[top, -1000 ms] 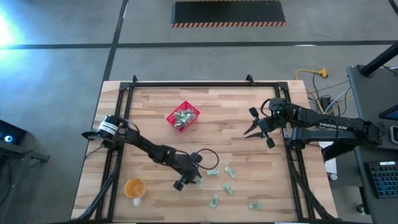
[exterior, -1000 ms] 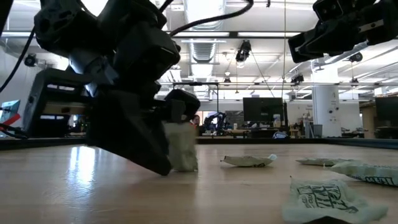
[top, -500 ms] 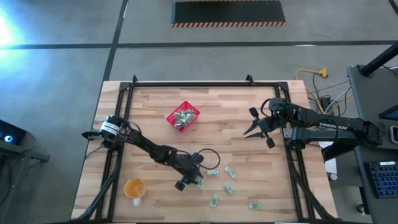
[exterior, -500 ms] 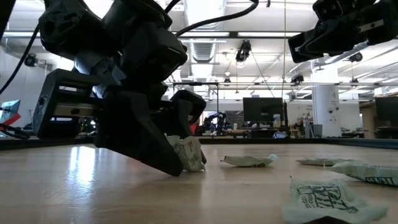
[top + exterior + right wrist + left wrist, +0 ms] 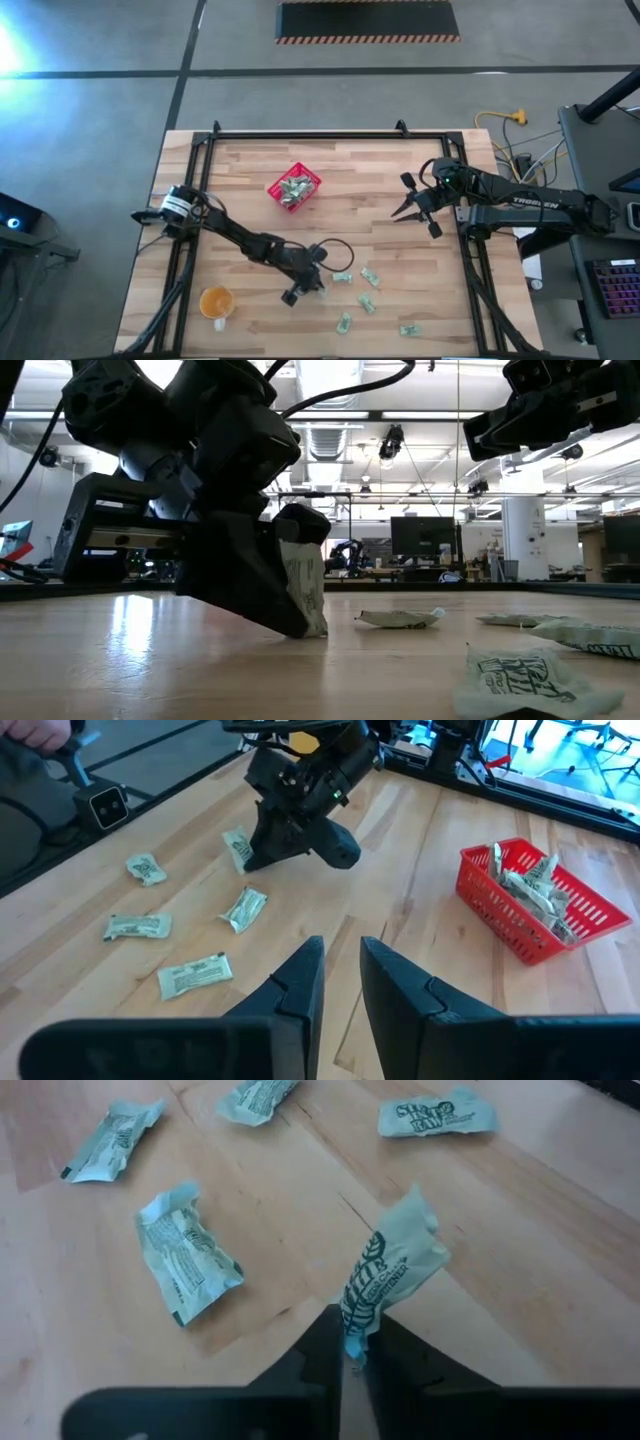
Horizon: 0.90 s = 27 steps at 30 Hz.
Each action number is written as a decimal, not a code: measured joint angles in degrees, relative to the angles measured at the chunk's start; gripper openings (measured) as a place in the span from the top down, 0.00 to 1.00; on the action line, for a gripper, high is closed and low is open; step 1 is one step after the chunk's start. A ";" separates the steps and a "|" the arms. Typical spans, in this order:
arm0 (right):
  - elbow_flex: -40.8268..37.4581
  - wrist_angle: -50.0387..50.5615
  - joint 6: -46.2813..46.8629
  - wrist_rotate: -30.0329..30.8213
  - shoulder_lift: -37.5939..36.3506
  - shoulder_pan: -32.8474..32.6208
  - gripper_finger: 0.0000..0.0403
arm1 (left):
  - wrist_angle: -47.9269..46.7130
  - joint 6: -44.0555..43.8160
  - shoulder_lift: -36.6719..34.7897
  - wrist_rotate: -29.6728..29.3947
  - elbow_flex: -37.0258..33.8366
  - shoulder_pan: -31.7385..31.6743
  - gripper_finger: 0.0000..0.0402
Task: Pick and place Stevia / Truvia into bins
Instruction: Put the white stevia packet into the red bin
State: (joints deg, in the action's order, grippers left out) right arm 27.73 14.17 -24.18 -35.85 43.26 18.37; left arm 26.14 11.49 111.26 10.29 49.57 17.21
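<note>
A pale green Stevia packet [image 5: 385, 1275] is standing up from the wood, its lower edge sitting between the fingers of the left gripper [image 5: 352, 1365], which are pressing together on it. Five loose packets [image 5: 186, 1265] are lying flat on the table [image 5: 380, 190] just beyond that gripper, apart from one another. The red basket [image 5: 294, 188], holding more packets, is sitting well behind the left gripper, toward the table's far side. An orange cup [image 5: 216, 301] is standing off to its outer side. The right gripper [image 5: 418, 208] is hovering well apart, fingers slightly spread and holding nothing.
</note>
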 joint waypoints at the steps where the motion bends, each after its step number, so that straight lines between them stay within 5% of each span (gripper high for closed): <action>1: 0.00 0.00 0.00 0.01 0.01 0.01 0.85 | -0.15 0.00 -0.20 -0.23 -0.05 -0.01 0.97; 9: 0.00 -0.02 -0.02 0.01 0.01 0.02 0.86 | -4.19 0.00 -5.81 -10.90 -0.15 -0.07 0.99; 14: 0.00 -0.01 -0.02 0.01 0.01 0.00 0.86 | -10.63 2.00 -11.45 -23.97 -0.43 -0.02 0.99; 22: 0.00 -0.07 0.02 -0.01 0.01 0.00 0.86 | -24.53 9.07 -21.57 -56.26 -0.36 -2.38 0.99; 27: 0.00 -0.22 0.00 0.01 0.01 0.02 0.86 | -32.50 7.24 -25.56 -60.59 -0.45 -7.38 0.99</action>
State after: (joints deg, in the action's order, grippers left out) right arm 27.73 13.96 -24.18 -35.83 43.27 18.39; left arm -6.36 18.73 85.69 -50.30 49.12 9.83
